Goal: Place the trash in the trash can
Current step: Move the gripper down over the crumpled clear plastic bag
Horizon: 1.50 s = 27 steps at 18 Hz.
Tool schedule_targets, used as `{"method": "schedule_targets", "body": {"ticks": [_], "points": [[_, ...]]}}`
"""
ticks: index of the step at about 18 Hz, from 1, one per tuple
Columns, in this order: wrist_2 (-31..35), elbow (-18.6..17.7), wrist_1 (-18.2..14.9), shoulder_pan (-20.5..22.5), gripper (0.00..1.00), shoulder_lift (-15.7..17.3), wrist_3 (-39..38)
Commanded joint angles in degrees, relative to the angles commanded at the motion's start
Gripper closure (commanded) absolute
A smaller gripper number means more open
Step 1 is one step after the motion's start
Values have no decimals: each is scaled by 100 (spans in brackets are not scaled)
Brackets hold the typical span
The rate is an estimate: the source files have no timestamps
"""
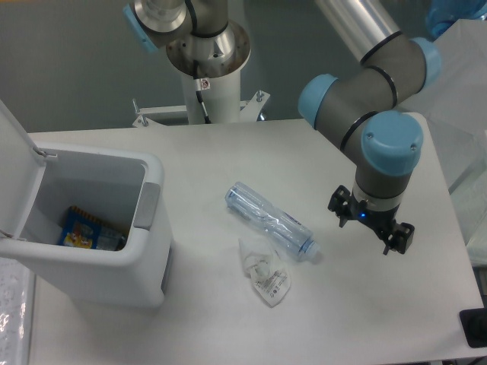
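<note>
The bin (pixel 114 251) stands at the left side of the table (pixel 365 319) with its lid (pixel 14 175) tipped up and back, so the mouth faces upward and can take things from above; a blue and yellow packet (pixel 84 230) already lies at the bottom. The two pieces of trash lie near the middle of the table: the crushed bottle (pixel 270 222) lies flat and slantwise, its capped end toward the lower right, and the crumpled wrapper (pixel 266 277) sits just below it, touching or nearly touching the bottle's side (which of the two I cannot tell). The gripper (pixel 370 226) hangs pointing down to the right of the bottle, apart from it and holding nothing, its two fingers spread well apart, which suits a grasp from above across the bottle's narrow width. Neither piece is in the bin yet, so my reading is that the first pick is still to come. There is bare table between the gripper and the bottle and between the bottle and the bin, so the way across looks free; the things to mind are the bin's near rim with its grey latch panel (pixel 147 206) and the raised lid behind.
</note>
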Motion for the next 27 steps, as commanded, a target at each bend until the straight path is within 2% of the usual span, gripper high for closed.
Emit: {"method": "schedule_targets", "body": {"ticks": [3, 5, 8, 11, 12, 15, 20, 27], "points": [[-52, -26, 9, -88, 0, -9, -44], [-123, -166, 52, -106, 0, 9, -44], [-298, -692, 630, -202, 0, 70, -166], [-466, -1422, 1386, -333, 0, 263, -946], [-466, -1511, 1467, -386, 0, 272, -1132], [-439, -1415, 1468, -544, 0, 185, -1326], [-439, -1284, 1468, -931, 0, -70, -2249], [-387, -1319, 1547, -1090, 0, -263, -2470]]}}
